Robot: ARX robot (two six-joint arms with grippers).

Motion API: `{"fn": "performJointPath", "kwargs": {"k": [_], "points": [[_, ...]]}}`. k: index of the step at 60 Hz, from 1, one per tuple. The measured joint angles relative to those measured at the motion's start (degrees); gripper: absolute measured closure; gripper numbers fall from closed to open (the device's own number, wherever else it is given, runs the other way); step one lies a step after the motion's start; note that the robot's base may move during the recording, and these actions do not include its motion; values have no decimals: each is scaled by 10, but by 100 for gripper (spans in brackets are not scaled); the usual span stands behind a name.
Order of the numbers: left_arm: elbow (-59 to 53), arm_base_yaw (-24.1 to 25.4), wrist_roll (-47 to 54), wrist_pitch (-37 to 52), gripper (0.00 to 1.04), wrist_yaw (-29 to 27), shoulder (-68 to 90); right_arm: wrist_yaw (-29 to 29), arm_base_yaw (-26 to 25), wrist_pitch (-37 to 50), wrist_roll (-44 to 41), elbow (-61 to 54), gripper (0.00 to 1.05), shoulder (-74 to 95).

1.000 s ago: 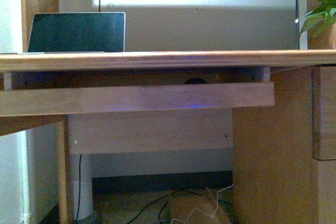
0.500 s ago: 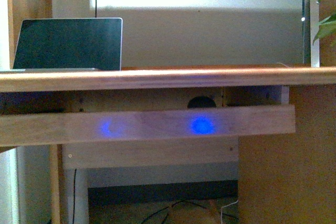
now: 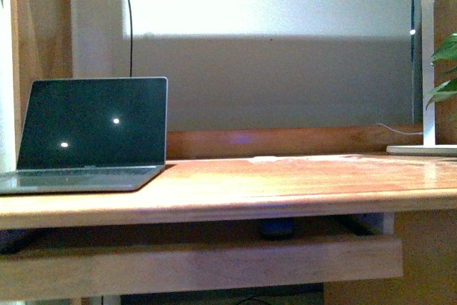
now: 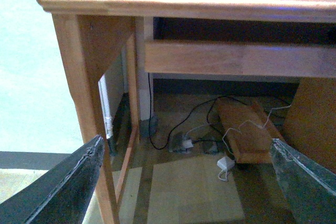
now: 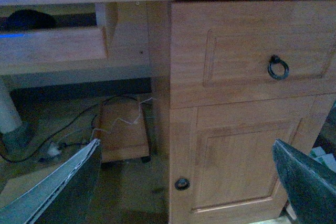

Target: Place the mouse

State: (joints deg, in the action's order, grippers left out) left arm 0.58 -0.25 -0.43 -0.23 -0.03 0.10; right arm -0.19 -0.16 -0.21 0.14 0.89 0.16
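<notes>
The mouse is a small dark oval lying on the pull-out tray under the desk top, half hidden by the tray's front board. In the right wrist view the mouse shows as a dark lump behind that board. My left gripper is open and empty, low in front of the desk's left leg, with floor beyond it. My right gripper is open and empty, facing the cabinet door. Neither arm shows in the front view.
An open laptop stands at the desk's left. A white lamp and a plant are at the right. Cables and a wooden board lie on the floor. The cabinet has a ring-handled drawer and a door knob.
The front view has risen: the desk top now shows from above, the laptop sits lower in frame, and the lamp has come into view. The blue glow on the tray board's face is gone.
</notes>
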Motion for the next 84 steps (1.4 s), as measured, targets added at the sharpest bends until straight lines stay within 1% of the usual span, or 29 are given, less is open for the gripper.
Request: {"fn": "performJointPath", "kwargs": {"k": [18,20,22,24,28,31,34,38,40,44,45,47,48,50,52,56,60,66,78,84], "points": [[0,0,0,0,8,0,0,0,0,0,0,0,7,0],[5,2,-11,-15,8,10,7,0,0,0,0,0,7,0],[27,2,-43,-68,8,31,34,0,0,0,0,0,7,0],[41,0,-66,-95,8,40,65,0,0,0,0,0,7,0],[50,4,-76,-98,8,68,124,0,0,0,0,0,7,0],[54,14,-67,-80,8,87,173,0,0,0,0,0,7,0],[54,30,-34,-45,8,94,223,0,0,0,0,0,7,0],[55,58,27,21,8,122,301,0,0,0,0,0,7,0],[57,74,82,67,8,134,351,0,0,0,0,0,7,0],[65,102,158,141,8,159,431,0,0,0,0,0,7,0],[72,116,203,181,8,168,473,0,0,0,0,0,7,0],[84,135,273,234,8,179,530,0,0,0,0,0,7,0],[87,139,281,246,8,180,545,0,0,0,0,0,7,0],[99,153,328,282,8,185,588,0,0,0,0,0,7,0],[115,167,398,328,8,189,641,0,0,0,0,0,7,0],[145,184,491,389,8,194,724,0,0,0,0,0,7,0],[169,188,569,424,8,194,778,0,0,0,0,0,7,0],[203,182,656,461,8,197,842,0,0,0,0,0,7,0],[237,147,759,542,8,209,925,0,0,0,0,0,7,0],[246,126,781,582,8,215,959,0,0,0,0,0,7,0]]}}
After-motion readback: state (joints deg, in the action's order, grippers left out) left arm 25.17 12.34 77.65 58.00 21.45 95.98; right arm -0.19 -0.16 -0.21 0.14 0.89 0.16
